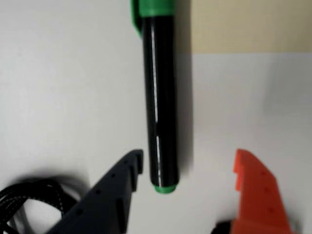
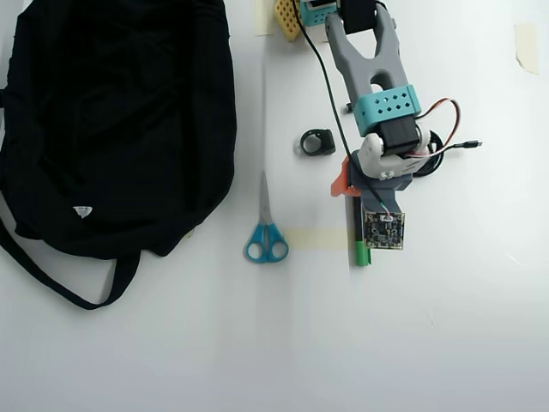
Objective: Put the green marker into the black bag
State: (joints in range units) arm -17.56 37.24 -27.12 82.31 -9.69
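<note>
Green marker [image 1: 159, 102] lies flat on the white table [image 1: 58, 87], its black barrel running up the wrist view with the small green end nearest the camera and the green cap cut off by the top edge. The pincer [image 1: 187, 163] is partly open and grasps nothing: the dark finger [image 1: 114, 190] sits just left of the marker's end, the orange finger [image 1: 256, 190] well to its right with bare table between. A braided black cable [image 1: 29, 200] shows at the lower left corner, partly cut off. In the overhead view the arm hides part of the marker, leaving a strip of the black barrel and the green cap visible. The black bag [image 2: 120, 120] lies far left, with scissors [image 2: 266, 232] between, and a small black ring [image 2: 316, 142] beside the arm.
</note>
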